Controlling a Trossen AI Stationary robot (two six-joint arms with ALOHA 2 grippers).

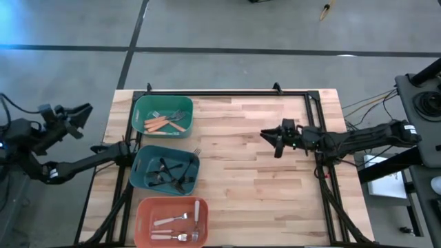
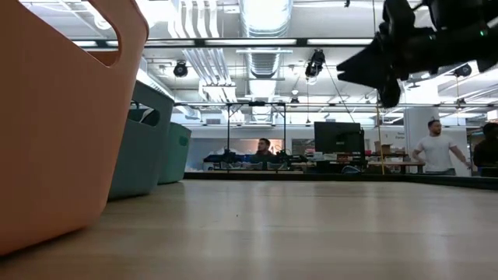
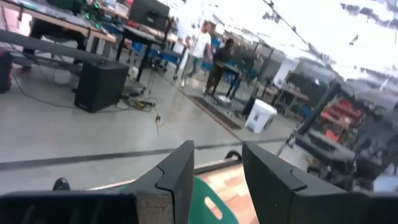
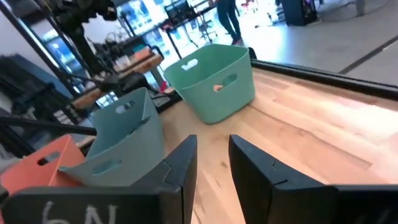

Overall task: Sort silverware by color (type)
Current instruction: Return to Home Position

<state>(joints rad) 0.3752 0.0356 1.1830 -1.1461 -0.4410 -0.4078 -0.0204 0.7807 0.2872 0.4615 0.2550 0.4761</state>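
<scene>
Nearest the low camera looms the salmon bin (image 2: 62,117), and from above I see the white-handled forks (image 1: 180,222) lying in it. The teal bin (image 1: 133,169) next along holds the black forks (image 1: 169,173) and the green bin (image 1: 136,114) holds the orange-handled forks (image 1: 164,123), one kind to a bin, which is the point of the sort. All three bins stand well apart from my right tool (image 1: 267,136), ahead of its fingertips; it hangs above bare table (image 1: 241,186) with its fingers spread and nothing between them. My left tool (image 3: 217,148) is likewise spread and empty, with the green bin's rim just beyond it. I judge no fork lies loose to fetch, so both tools carry nothing.
</scene>
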